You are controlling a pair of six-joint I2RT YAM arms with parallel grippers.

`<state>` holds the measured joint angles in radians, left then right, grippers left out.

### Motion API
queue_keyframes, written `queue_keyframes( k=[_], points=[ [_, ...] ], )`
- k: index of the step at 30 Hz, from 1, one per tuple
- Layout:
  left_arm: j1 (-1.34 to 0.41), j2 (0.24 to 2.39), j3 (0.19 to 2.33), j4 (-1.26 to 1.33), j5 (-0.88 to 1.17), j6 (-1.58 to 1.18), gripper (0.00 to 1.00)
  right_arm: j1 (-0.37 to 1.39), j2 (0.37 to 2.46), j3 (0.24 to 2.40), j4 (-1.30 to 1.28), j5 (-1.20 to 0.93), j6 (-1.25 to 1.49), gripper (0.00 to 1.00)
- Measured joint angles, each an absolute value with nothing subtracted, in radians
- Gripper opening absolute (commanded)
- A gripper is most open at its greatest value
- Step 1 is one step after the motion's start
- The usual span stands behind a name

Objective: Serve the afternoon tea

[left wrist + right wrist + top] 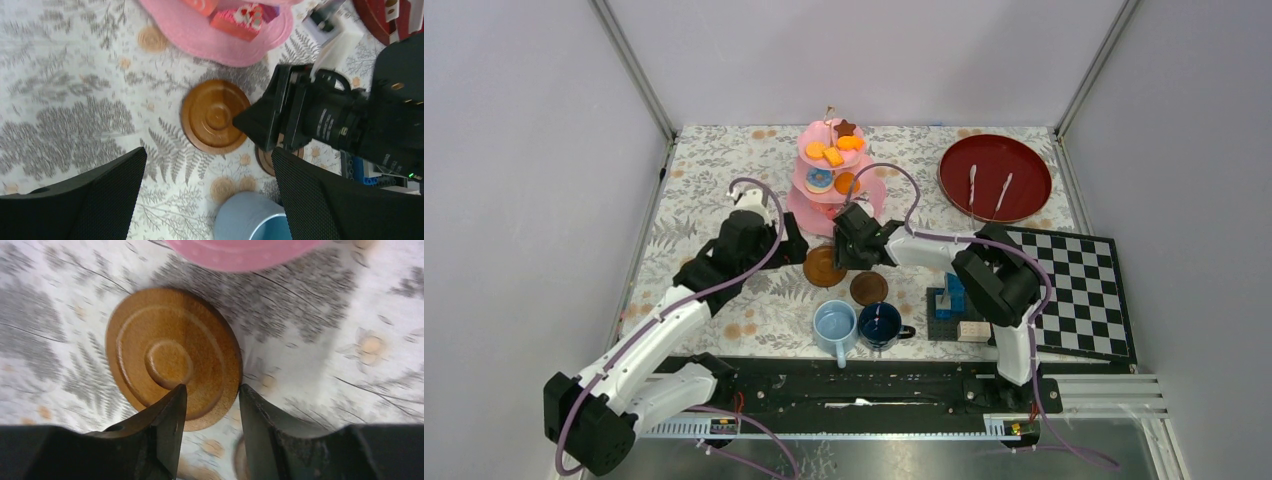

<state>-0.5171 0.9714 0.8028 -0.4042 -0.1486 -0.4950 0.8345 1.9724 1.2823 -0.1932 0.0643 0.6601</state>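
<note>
The pink three-tier stand (829,172) with toy pastries stands at the back centre. Two brown saucers lie in front of it, one (823,266) to the left and one (869,289) to the right. The light-blue mug (834,329) and dark-blue mug (880,325) stand nearer. My right gripper (848,250) is open, its jaws straddling the rim of the left saucer (172,355) without closing on it. My left gripper (790,244) is wide open and empty, hovering left of that saucer (215,122). The light-blue mug (252,220) shows below it.
A red round tray (994,177) with two white utensils sits at the back right. A chequered board (1079,290) lies on the right, with a blue block stack (949,298) and a wooden block (973,330) beside it. The stand's base (220,35) is just beyond the saucer.
</note>
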Motion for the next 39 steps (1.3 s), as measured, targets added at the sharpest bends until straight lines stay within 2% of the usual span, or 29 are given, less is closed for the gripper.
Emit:
queue_keyframes(
  k=[10,14,16,22,29,32,36,39],
  points=[
    [-0.517,0.827,0.698,-0.458,-0.216,-0.642,0.97,0.9,2.075,1.267,0.228,0.056,0.949,0.55],
    [-0.517,0.793,0.698,-0.458,-0.242,-0.645,0.99,0.923,2.072,1.217,0.383,0.059,0.977,0.74],
    [-0.517,0.793,0.698,-0.458,-0.244,-0.644,0.99,0.926,2.067,1.214,0.392,0.054,0.949,0.79],
    [-0.517,0.822,0.714,-0.484,-0.192,-0.616,0.99,0.917,1.94,1.241,0.192,0.025,0.696,0.99],
    [-0.517,0.895,0.817,-0.583,0.038,-0.564,0.99,0.87,1.584,1.236,-0.075,0.052,0.468,1.0],
    [-0.537,0.938,0.831,-0.626,0.13,-0.569,0.99,0.805,1.456,1.2,-0.108,0.056,0.444,1.0],
    [-0.628,0.956,0.829,-0.706,0.136,-0.616,0.94,0.723,1.32,1.114,-0.147,0.06,0.431,1.0],
    [-0.654,0.955,0.813,-0.725,0.081,-0.692,0.89,0.72,1.299,1.082,-0.165,0.041,0.422,1.0]
  ],
)
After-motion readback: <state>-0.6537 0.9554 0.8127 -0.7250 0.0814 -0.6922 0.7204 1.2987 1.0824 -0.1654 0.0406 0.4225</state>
